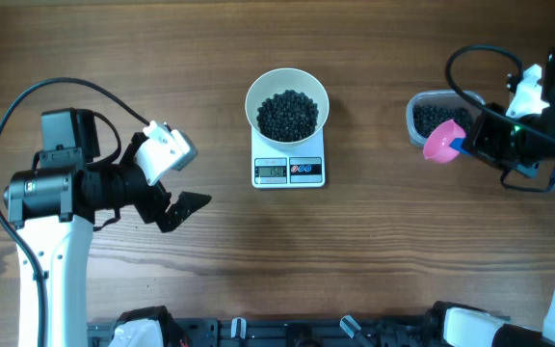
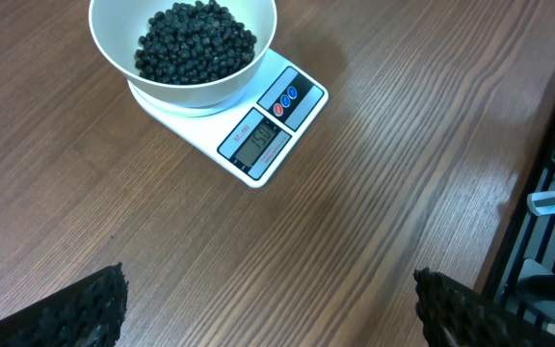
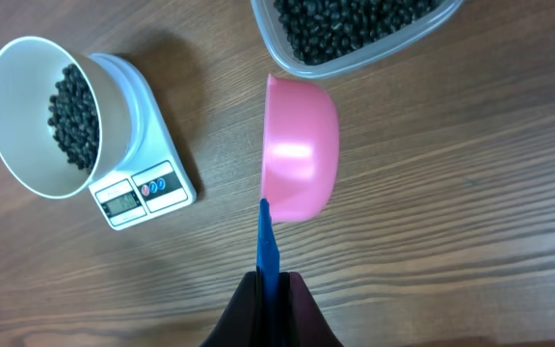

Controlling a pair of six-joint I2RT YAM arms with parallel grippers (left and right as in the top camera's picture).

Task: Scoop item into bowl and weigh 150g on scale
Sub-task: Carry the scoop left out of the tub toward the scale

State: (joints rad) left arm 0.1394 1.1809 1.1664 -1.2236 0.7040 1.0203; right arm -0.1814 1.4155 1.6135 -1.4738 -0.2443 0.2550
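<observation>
Pink scoop (image 3: 300, 149), handle pinched in right pincer (image 3: 268, 284), hangs on edge beside tub (image 3: 292, 66), on the move while bowl (image 2: 114, 43) on scale (image 2: 277, 125) already holds beads (image 2: 196, 43); left pincer (image 2: 270, 313) wide, empty.

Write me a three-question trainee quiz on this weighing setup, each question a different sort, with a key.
1. True or false: the bowl stands on the scale.
2. The right gripper is shut on: A) the pink scoop, by its blue handle; B) the bowl's rim; C) the scale.
3. Fill in: the left gripper holds nothing; its jaws stand ____.
Key: 1 true; 2 A; 3 open.
</observation>
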